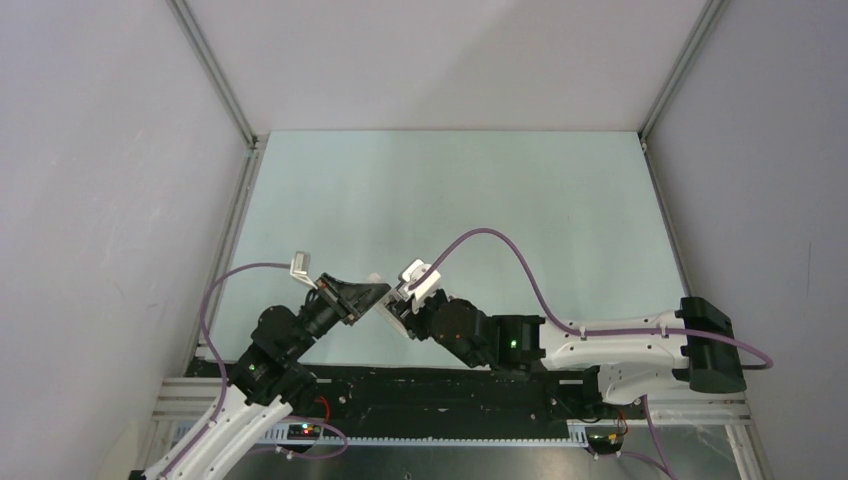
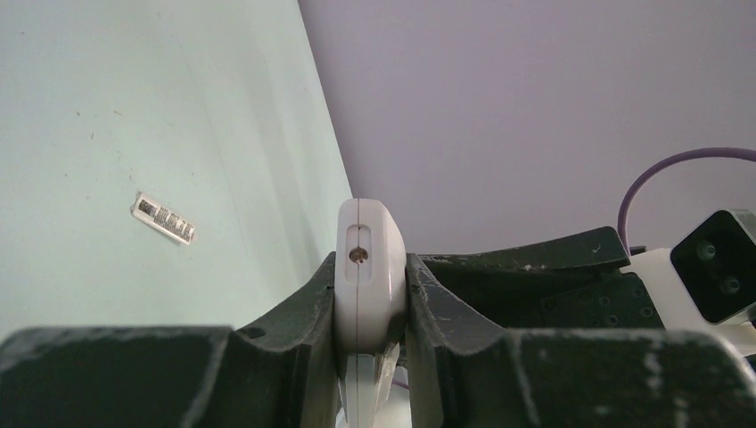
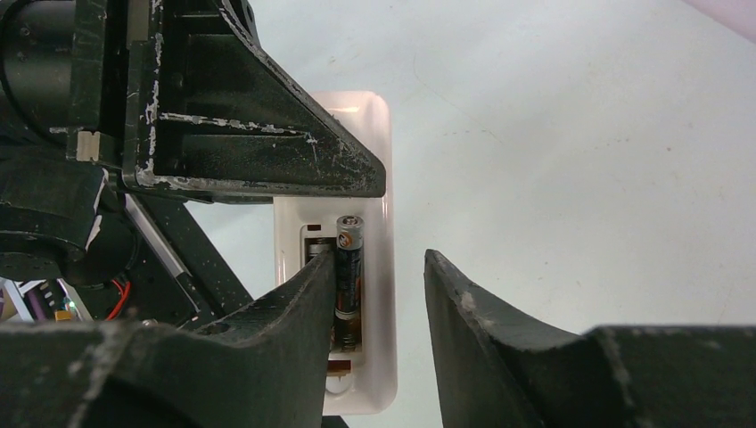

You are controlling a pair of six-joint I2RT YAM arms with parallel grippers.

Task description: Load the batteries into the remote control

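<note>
Pinching remote control (image 2: 367, 234) edgewise, left gripper (image 2: 370, 266) holds it above table (image 1: 450, 200), near edge, left of middle. Only right wrist view shows battery (image 3: 349, 267) in back recess, with right gripper (image 3: 379, 257) jaws spread astride. Only left wrist view shows small pale plate (image 2: 163, 218) on surface.

left gripper (image 2: 370, 269) clamps remote control (image 2: 367, 234) edge-on; barcode label (image 2: 164, 218) on table (image 2: 134, 107)
</note>
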